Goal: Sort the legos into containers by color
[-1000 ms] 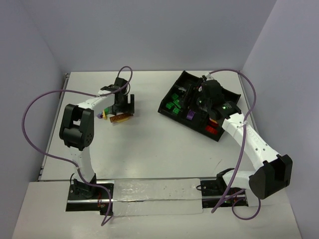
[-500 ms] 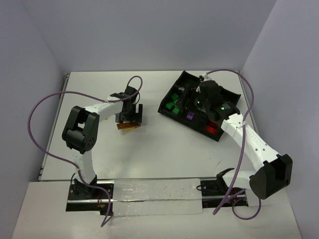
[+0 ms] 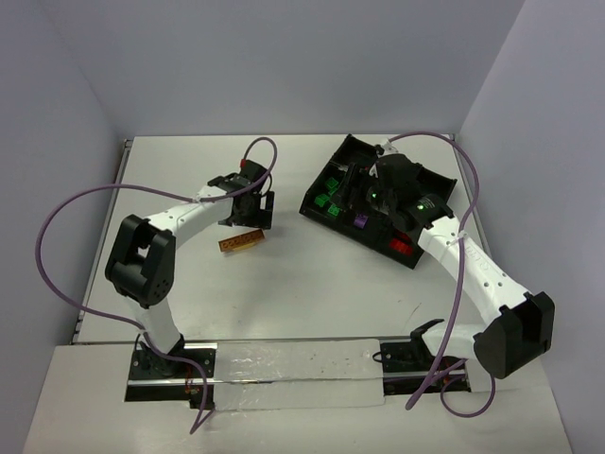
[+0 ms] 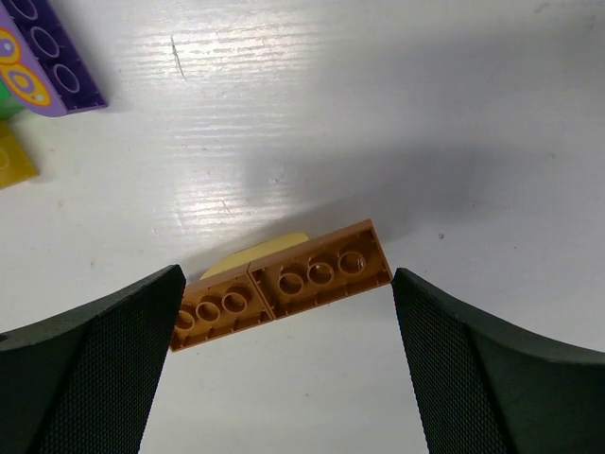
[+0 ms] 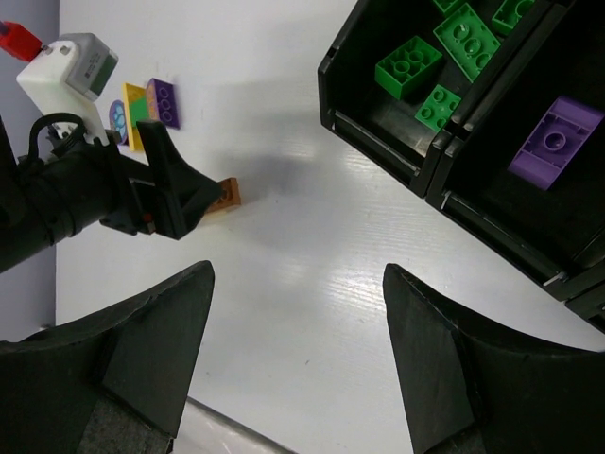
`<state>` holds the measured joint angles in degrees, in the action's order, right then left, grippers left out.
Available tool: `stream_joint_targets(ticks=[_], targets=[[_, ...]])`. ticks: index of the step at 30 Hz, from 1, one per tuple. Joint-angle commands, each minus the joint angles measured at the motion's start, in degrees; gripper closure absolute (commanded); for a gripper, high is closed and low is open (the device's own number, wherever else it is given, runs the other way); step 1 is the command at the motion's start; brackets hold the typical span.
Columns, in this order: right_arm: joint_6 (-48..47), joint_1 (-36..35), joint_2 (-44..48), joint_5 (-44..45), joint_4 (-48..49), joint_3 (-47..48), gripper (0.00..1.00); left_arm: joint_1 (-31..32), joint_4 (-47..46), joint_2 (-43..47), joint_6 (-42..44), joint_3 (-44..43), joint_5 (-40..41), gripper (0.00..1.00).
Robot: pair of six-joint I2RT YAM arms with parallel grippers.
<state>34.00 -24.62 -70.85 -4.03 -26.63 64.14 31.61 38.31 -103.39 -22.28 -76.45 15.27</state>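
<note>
Left gripper point(image 3: 248, 210) hangs released, jaws spread wide, low over a brown lego piece point(image 4: 284, 284) on the white surface point(image 4: 397, 104). In the left wrist view the piece lies at centre frame: two studded brown bricks joined end to end, slanting up toward the right. Its ends sit just beside the black fingers point(image 4: 95, 369) at lower left and lower right. A pale yellow sliver point(image 4: 255, 253) peeks from behind it; whether it is attached cannot be told. A loose purple lego point(image 4: 47, 52) and a yellow lego point(image 4: 11, 161) lie at the upper left, well apart from the brown piece.

Right gripper point(image 5: 298, 279) is also released and holds nothing, hovering at the edge of the black tray point(image 5: 373, 142). Its bins, at upper right of the right wrist view, hold green legos point(image 5: 444, 57) and a purple lego point(image 5: 558, 142).

The step in hand looks like picking up the brown piece. It nearly fills the gap lengthwise, so turning the wrist to close on its long sides would probably grip more surely. Lower straight down, then close gently so the joint does not buckle.
</note>
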Motion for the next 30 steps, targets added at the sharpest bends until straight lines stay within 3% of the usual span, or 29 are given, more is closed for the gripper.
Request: stream_joint_targets(ticks=[1, 15, 26, 30], targets=[[0.5, -0.6, 1.0, -0.3, 1.8, -0.1, 0.20, 2.7, 2.7, 1.6, 4.0, -1.9, 6.7, 0.01], [0.4, -0.9, 1.4, 0.5, 0.8, 0.6, 0.20, 7.4, 4.2, -2.9, 5.8, -0.6, 14.9, 0.01], [0.4, -1.0, 2.4, 1.2, 0.4, -0.1, 0.20, 5.0, 0.7, -4.8, 4.8, 1.3, 15.4, 0.02], [0.4, -1.0, 2.4, 1.0, 0.5, -0.2, 0.20, 2.4, -1.0, -3.8, 3.8, 1.9, 12.6, 0.09]])
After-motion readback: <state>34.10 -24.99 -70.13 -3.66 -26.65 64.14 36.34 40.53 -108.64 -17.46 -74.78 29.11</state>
